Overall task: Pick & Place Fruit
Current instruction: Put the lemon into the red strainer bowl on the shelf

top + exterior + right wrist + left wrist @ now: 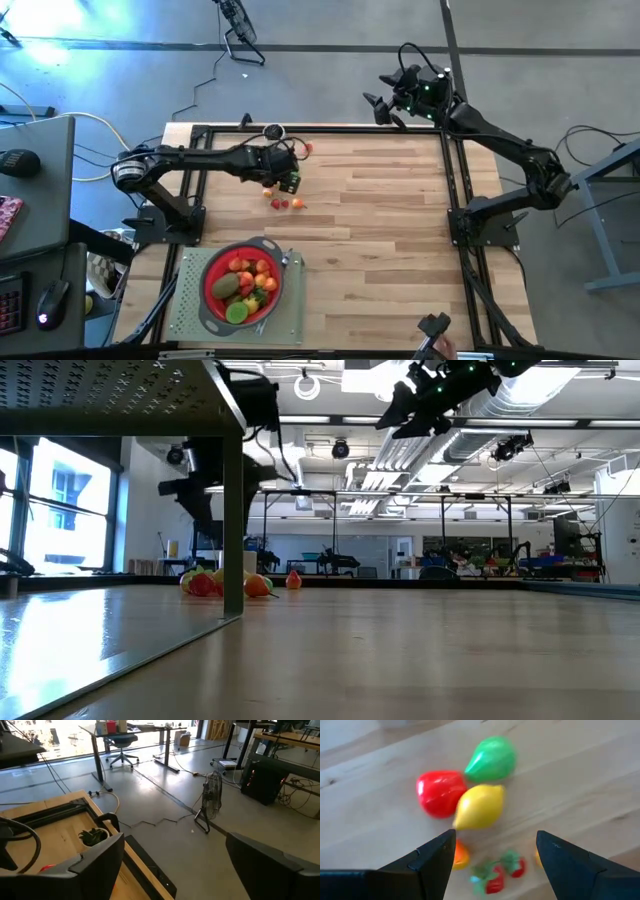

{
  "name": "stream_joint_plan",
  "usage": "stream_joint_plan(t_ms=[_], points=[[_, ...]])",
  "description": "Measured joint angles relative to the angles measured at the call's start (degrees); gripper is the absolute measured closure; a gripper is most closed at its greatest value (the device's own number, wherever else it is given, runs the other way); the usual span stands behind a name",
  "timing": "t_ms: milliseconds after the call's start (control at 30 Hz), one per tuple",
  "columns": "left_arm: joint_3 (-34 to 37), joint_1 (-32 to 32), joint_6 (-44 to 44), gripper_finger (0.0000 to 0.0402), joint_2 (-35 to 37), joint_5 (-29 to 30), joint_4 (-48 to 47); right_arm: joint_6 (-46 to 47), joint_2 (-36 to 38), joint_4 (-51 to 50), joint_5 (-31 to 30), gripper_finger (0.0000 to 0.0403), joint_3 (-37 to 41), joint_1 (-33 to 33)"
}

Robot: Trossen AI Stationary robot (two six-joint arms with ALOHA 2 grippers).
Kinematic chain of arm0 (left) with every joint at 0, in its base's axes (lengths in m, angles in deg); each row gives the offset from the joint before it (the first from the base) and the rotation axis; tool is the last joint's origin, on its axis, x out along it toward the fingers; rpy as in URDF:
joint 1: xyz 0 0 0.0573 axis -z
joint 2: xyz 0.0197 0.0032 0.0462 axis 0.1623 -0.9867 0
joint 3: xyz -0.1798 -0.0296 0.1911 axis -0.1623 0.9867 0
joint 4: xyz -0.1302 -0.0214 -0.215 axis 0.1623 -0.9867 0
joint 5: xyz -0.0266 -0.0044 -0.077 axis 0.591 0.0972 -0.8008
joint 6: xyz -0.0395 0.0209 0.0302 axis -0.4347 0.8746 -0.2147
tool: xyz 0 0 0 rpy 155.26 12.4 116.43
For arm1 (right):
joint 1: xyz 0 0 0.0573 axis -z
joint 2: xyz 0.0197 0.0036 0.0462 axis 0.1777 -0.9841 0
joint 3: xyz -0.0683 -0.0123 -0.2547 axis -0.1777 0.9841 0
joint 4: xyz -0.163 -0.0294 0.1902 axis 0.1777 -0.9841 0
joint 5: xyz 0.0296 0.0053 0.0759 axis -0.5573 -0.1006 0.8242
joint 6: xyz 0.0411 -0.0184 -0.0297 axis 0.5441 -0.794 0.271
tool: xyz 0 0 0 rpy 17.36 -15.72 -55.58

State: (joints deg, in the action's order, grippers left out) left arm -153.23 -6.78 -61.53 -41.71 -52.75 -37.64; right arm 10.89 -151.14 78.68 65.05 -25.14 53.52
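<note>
My left gripper [492, 865] hovers, jaws spread and empty, over loose fruit on the desk [400, 240]; next I judge I must drop onto the lemon [479, 807]; right gripper [385, 105] waits open.

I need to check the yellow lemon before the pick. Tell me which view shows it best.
The left wrist view: the yellow lemon sits near the centre, touching the red fruit and green fruit. The high view hides it under the left tool; the low view gives a distant cluster; the right wrist view shows none.
</note>
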Motion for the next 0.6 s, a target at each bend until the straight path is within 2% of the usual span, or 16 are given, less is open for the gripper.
stream_joint_plan(t_ms=[200,400,600], points=[[6.0,0.0,1.3,0.0130,0.0,0.0,4.8,0.0,0.0,0.0,0.0,0.0062,0.0,0.0],[10.2,0.0,4.6,0.0130,0.0,1.2,13.8,0.0,0.0,0.0,0.0,0.0062,0.0,0.0],[12.7,0.0,4.6,0.0130,0.0,6.5,15.6,0.2,0.0,0.0,0.0,0.0062,0.0,0.0]])
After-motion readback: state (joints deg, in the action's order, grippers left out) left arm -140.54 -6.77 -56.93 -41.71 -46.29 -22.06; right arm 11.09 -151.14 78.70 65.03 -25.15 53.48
